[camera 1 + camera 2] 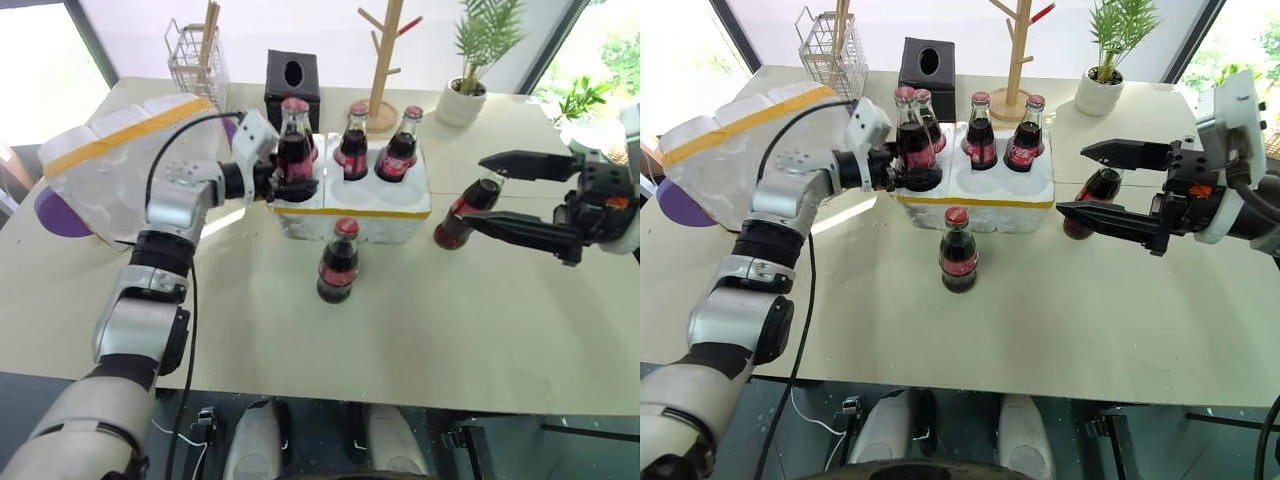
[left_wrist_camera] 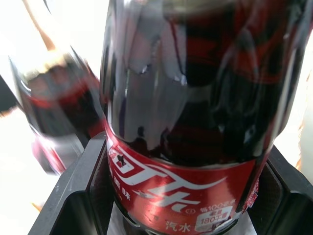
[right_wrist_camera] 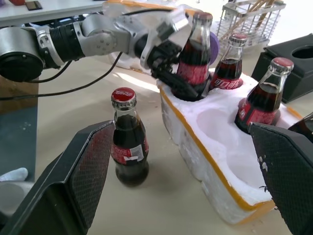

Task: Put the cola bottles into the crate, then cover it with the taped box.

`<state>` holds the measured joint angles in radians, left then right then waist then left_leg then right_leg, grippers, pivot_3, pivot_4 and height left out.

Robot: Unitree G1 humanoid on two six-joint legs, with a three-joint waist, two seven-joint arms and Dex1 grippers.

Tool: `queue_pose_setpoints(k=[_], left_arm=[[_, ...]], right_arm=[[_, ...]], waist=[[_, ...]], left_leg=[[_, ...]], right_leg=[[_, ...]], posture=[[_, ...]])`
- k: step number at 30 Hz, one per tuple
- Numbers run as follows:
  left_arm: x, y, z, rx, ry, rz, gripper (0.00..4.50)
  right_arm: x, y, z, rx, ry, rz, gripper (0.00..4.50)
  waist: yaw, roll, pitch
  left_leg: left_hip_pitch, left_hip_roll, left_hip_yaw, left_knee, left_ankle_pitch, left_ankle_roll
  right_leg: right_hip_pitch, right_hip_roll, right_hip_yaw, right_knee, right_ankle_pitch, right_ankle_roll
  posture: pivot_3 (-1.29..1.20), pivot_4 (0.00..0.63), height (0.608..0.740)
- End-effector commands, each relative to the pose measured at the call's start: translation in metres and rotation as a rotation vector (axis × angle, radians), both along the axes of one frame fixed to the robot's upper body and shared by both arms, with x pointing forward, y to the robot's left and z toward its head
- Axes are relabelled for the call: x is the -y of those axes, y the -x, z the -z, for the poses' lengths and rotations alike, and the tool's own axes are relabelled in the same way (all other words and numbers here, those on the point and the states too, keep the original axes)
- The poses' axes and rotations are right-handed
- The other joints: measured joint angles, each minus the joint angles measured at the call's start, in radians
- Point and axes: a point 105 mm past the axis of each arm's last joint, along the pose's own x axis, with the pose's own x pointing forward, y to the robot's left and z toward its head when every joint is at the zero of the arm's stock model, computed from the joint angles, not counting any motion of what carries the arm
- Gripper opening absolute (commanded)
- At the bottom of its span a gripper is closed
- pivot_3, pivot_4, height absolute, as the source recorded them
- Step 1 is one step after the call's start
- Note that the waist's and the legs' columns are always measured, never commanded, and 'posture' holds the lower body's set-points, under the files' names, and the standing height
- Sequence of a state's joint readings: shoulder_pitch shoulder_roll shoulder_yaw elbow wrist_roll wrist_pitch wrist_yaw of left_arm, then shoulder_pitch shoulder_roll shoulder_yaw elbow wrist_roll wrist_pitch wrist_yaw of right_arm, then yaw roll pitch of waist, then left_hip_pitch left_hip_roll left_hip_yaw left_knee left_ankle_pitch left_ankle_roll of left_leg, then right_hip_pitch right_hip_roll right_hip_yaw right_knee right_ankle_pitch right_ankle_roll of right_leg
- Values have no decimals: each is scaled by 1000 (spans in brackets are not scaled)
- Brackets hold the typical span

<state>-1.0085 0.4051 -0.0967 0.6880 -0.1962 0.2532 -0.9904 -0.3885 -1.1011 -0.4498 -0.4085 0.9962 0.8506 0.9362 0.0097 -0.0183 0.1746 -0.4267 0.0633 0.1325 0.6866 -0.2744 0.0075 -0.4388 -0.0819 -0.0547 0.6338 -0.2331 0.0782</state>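
The left arm reaches forward and rightward across the table (image 1: 470, 330), its left gripper (image 1: 285, 183) clamped on a cola bottle (image 1: 294, 140) that stands upright at the crate (image 1: 352, 200)'s left end; whether it sits fully in its hole is unclear. The right gripper (image 1: 510, 195) hangs level at three o'clock of the crate, fingers spread wide and empty, a tilted bottle (image 1: 460, 215) just behind them. The right wrist view shows two empty holes in the crate's near row and another bottle behind the held one. The left wrist view shows the red label between black fingers. A loose bottle (image 1: 338, 262) stands at six o'clock of the crate; the taped box (image 1: 110, 160) lies at nine o'clock.
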Motion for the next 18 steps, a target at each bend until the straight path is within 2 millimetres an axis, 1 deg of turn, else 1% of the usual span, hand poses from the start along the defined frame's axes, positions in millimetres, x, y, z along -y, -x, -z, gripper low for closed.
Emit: queue_pose_setpoints(k=[1, 2, 4, 9, 12, 15, 17, 18], left_arm=[[1, -2, -19, 40, 46, -14, 2830], [1, -2, -19, 30, 59, -17, 3842], [0, -1, -19, 22, 74, -14, 4490], [-6, 5, -33, 49, 114, -9, 4490], [-11, 16, -52, 75, 169, 22, 4490], [-23, 43, -88, 124, 239, 113, 4490], [-33, 60, -103, 121, 248, 154, 4490], [-38, 70, -107, 110, 238, 175, 4490]], right_arm=[[-5, -1, -3, 40, -2, -14, 4500], [-6, -2, -2, 40, -2, -18, 4500], [-8, -4, 0, 40, -1, -24, 4500], [-11, -7, 10, 26, 24, -37, 4500], [-12, -7, 15, 18, 38, -44, 4500], [-17, -8, 28, 3, 72, -52, 4500], [-21, -8, 36, -12, 78, -61, 4500], [-23, -8, 40, -19, 77, -63, 4500]], waist=[[0, 1, 0], [1, 1, 0], [1, 1, 0], [2, 1, 0], [2, 1, 0], [-3, 0, 0], [-5, 0, 0], [-7, 1, -1]], left_leg=[[1, 0, 0, 0, 0, 0], [1, 0, 0, 0, 0, 0], [1, 0, 0, 0, 0, 0], [0, 0, 0, 0, 0, 0], [0, 0, 0, 0, 0, 0], [0, 0, 0, 0, 0, 0], [1, 1, 0, 0, 1, -1], [1, 1, 0, 0, 1, -1]], right_leg=[[0, 0, 0, 0, 0, 0], [1, 0, 0, 0, 0, 0], [1, 0, 0, 1, 0, 0], [1, 0, 0, 0, 0, 0], [1, 0, 0, 0, 0, 0], [0, 0, 0, 1, 0, 0], [0, 0, 0, 1, 0, 0], [0, 1, 0, 2, 0, 0]], posture=[[0, 150, 740], [0, 150, 740], [0, 150, 740], [0, 150, 740], [0, 150, 740], [0, 150, 740], [0, 150, 740], [0, 150, 740]])
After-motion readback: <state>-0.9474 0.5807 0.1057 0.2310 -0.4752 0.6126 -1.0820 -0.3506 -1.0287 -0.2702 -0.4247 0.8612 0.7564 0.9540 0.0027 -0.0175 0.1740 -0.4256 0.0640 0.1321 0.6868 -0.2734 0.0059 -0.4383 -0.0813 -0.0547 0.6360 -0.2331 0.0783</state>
